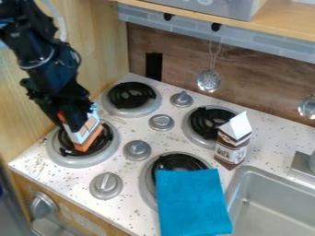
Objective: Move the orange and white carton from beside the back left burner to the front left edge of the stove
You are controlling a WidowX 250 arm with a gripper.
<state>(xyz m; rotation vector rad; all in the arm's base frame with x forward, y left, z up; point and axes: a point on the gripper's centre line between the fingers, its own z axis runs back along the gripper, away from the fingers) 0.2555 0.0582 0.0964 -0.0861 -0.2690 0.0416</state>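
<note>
- Speckled white bench with toy stove burners; wood wall at picture left, brown backsplash behind, strainer ladle hanging.
- Gripper at picture left, angled down over the near-left burner, pinching a white-and-orange carton.
- Held carton is tilted, lower end at the dark coil; can't tell whether it bears on it.
- Handling, my judgement: squeeze just enough to stop slip, thin walls probably crease. Keep the wrist steady; twisting could swing the low end into the coil.
- Any lift best straight up until clear of the coil; any set-down best slow, base levelled first, since ridges may tip it.
- Far-left burner and knob are near, so sideways moves want height.
- Brown-and-white carton upright near the sink; looks easy to topple, give it room.
- Blue cloth partly over the front burner; could snag if brushed low.
</note>
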